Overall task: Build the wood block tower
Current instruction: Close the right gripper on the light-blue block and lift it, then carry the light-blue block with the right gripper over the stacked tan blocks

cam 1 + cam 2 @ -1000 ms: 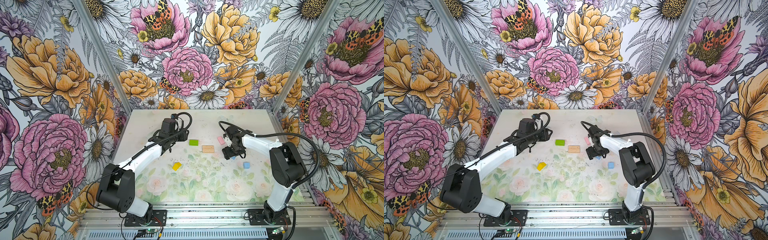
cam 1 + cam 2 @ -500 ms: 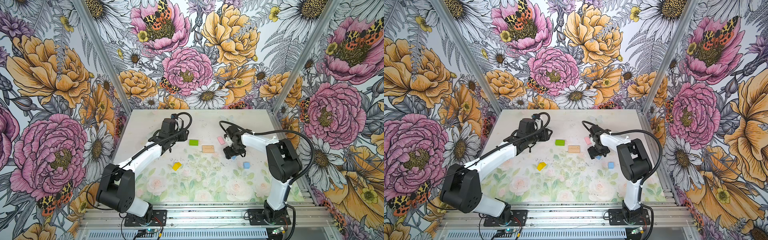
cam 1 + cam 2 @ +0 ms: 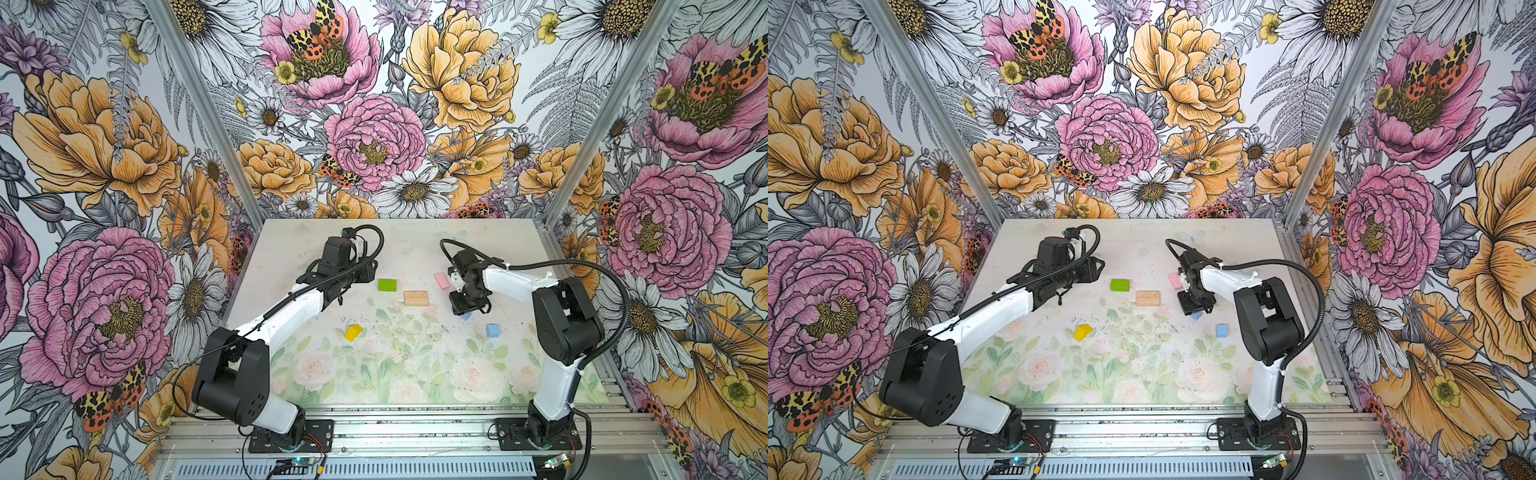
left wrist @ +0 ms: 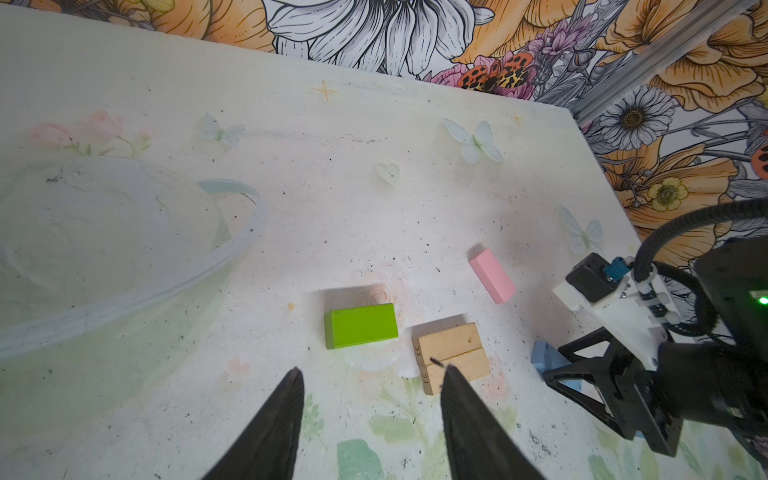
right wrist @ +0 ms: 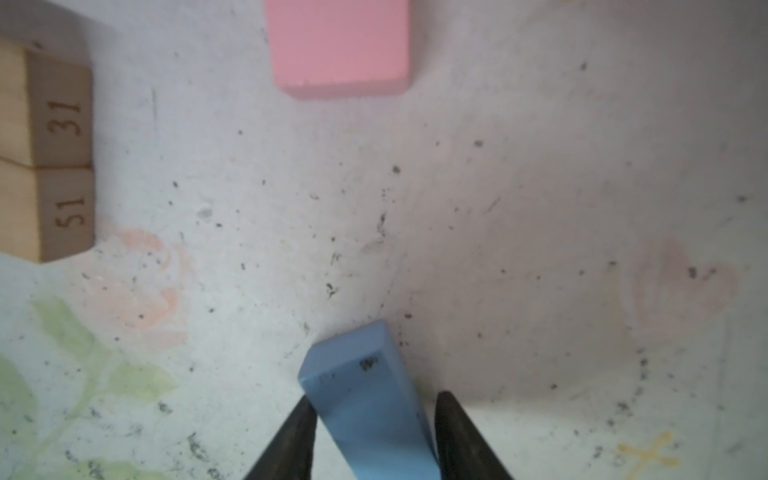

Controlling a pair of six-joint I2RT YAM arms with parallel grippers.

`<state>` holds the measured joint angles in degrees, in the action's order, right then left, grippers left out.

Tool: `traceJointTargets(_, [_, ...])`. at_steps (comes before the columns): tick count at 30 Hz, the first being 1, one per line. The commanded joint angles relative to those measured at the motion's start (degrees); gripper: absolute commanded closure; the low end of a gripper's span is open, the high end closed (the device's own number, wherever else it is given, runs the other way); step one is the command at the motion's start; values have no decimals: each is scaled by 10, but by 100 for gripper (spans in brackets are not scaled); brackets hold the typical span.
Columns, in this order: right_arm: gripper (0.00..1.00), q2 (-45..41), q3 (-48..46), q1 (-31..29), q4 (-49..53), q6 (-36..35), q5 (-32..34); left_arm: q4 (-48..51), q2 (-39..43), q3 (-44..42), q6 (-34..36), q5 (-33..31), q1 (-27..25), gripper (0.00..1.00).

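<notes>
- The left gripper [image 4: 370, 376] is held open and empty near the green brick [image 4: 360, 325]
- The blue brick [image 5: 361, 386] is clamped by the right gripper [image 5: 374, 401] on the table [image 5: 540, 208]

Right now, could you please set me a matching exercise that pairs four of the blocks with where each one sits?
Things:
1. blue brick
2. planks
3. green brick
4. roof

Places:
A. just left of the planks in both top views
B. between the fingers of the right end effector
C. alone toward the front, left of centre
D. side by side, touching each other

Pairs: 1-B; 2-D; 3-A; 4-C
</notes>
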<state>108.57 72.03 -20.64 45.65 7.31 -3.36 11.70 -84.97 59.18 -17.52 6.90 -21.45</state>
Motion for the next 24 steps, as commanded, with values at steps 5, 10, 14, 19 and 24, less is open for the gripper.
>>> traceJointTargets(5, [73, -5, -18, -9, -11, 41, -12, -6, 22, -12, 11, -14, 5, 45])
traceJointTargets(10, [80, -9, -23, -17, -11, 74, -9, -7, 24, -14, 11, -14, 4, 45])
traceJointTargets(14, [98, -9, -21, -23, -10, 98, -11, -8, 26, -15, 11, -14, 4, 45])
traceJointTargets(19, [100, -32, -9, -34, -4, 146, -8, -7, 30, -17, 13, -14, 4, 45])
traceJointTargets(24, [100, -59, 27, -65, 18, 209, 27, -7, 33, -20, 15, -17, 5, 46])
